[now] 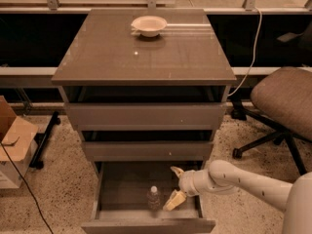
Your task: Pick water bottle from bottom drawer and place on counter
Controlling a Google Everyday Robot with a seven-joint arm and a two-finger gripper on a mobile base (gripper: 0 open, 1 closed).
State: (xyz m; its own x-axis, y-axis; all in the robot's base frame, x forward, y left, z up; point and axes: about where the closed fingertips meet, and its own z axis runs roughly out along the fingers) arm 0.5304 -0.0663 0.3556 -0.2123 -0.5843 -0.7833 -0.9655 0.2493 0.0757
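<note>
The water bottle (153, 197), small and clear with a white cap, stands upright inside the bottom drawer (146, 223), which is pulled out. My gripper (174, 186) reaches into the drawer from the right on a white arm, just right of the bottle and apart from it. Its two yellowish fingers (174, 199) are spread, one toward the front and one toward the back. The counter (141, 52) is the glossy grey-brown top of the cabinet above.
A shallow cream bowl (148, 25) sits at the back of the counter. An office chair (280, 101) stands to the right. A cardboard box (12, 140) and a cable lie on the floor at the left. The two upper drawers stick out slightly.
</note>
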